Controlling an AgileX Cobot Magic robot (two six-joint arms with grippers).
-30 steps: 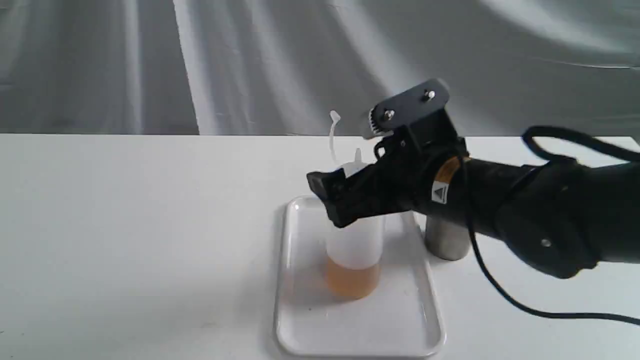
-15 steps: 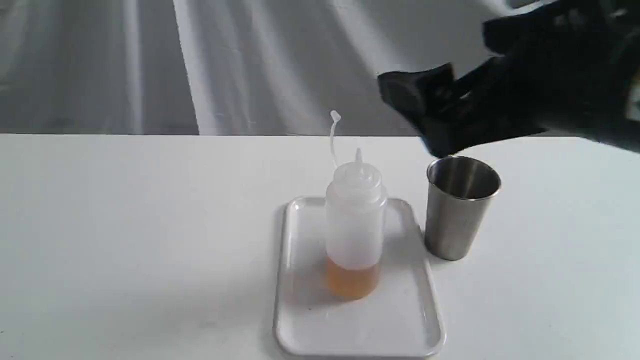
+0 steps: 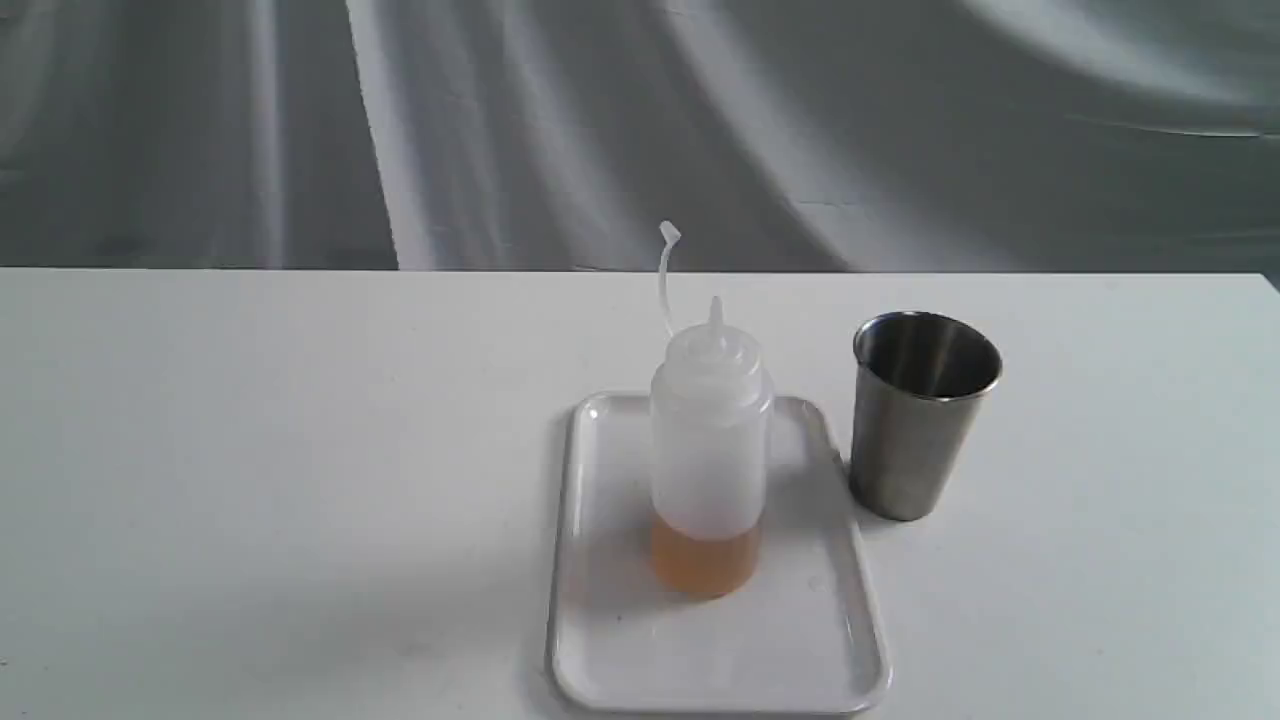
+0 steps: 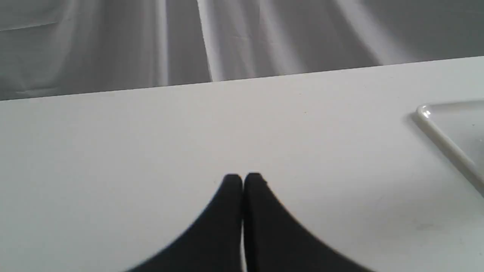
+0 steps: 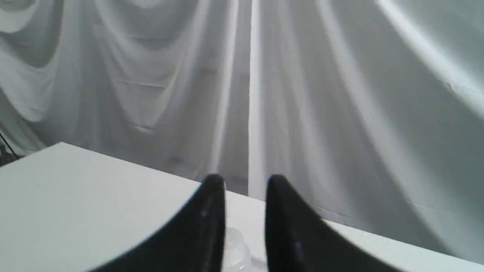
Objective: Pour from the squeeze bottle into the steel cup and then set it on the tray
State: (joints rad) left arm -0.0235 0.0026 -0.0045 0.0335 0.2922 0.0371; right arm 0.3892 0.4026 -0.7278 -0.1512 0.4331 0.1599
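The squeeze bottle (image 3: 708,450) stands upright on the white tray (image 3: 720,650), with amber liquid in its bottom part and its cap strap sticking up. Just right of the tray, on the table, stands the steel cup (image 3: 920,415). Neither gripper appears in the exterior view. My left gripper (image 4: 242,177) is shut and empty over bare table, and a corner of the tray (image 4: 450,128) shows off to one side. My right gripper (image 5: 244,181) is nearly shut, raised and facing the curtain. Through its gap, low in that view, a blurred bit of the bottle (image 5: 236,249) shows.
A white table (image 3: 250,480) carries everything, with a grey draped curtain (image 3: 600,120) behind its far edge.
My right arm has let go of the bottle, lifted up and to the right, and left the exterior view. The bottle stays upright on the tray, and the cup is uncovered.
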